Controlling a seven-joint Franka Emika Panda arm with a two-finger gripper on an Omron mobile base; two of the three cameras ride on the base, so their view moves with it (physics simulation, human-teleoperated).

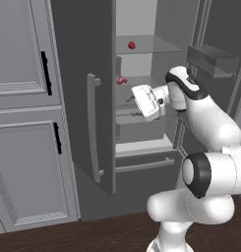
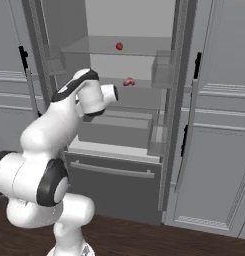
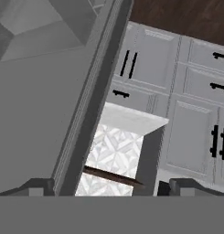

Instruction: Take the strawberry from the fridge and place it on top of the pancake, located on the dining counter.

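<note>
This is a rendered home kitchen. A tall dark-grey fridge (image 1: pixel 82 123) stands open at twelve o'clock, its pale interior fitted with clear shelves (image 2: pixel 129 47) and a bottom drawer (image 2: pixel 114 185). Light grey panelled cabinets (image 1: pixel 28 123) with black handles (image 1: pixel 45 73) flank it at nine and three o'clock. Dark wood flooring (image 2: pixel 159 240) runs along six o'clock. The hand view shows more panelled cabinets and a patterned tile backsplash (image 3: pixel 115 157).

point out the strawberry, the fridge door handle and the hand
strawberry (image 1: pixel 132 45), left base view, middle of the berry
handle (image 1: pixel 93 128), left base view, mid bar
hand (image 1: pixel 147 102), left base view, white body
</note>
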